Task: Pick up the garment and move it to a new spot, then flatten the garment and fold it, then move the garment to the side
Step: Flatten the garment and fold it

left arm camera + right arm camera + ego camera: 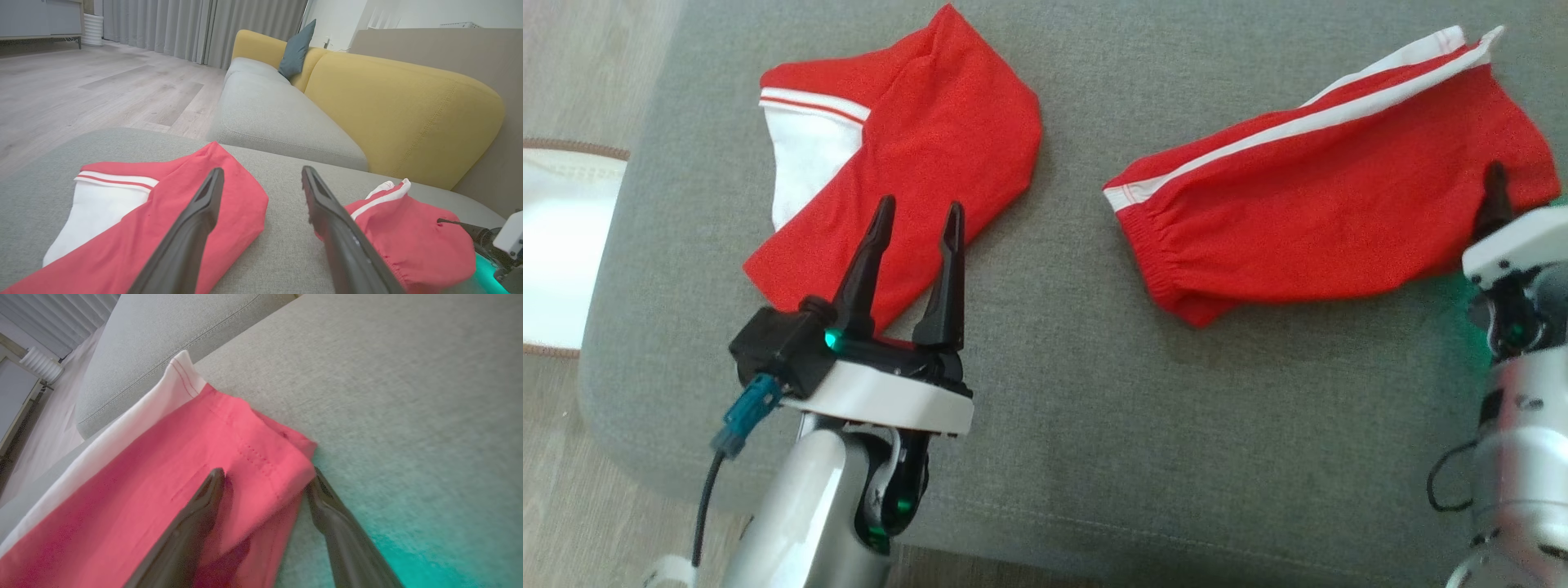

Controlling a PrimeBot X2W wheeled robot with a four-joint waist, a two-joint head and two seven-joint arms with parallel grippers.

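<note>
The garment point(931, 122) lies folded on the grey cushion point(1094, 408) at the left: red cloth with a white sleeve and red-and-white stripe trim. Its chest print is hidden. My left gripper point(920, 204) hovers open over the garment's near end, fingers pointing along it. In the left wrist view the garment point(241, 208) lies under and left of the left gripper point(262, 170). My right gripper point(1496, 188) sits at the far right. In the right wrist view the right gripper point(265, 473) is open, its fingers astride a corner of red shorts point(143, 490).
The red shorts point(1323, 204), with a white side stripe and elastic waistband, lie on the cushion's right half. The cushion's left and front edges drop to wood floor. A white object point(564, 245) lies on the floor at left. A yellow sofa back point(408, 102) rises beyond.
</note>
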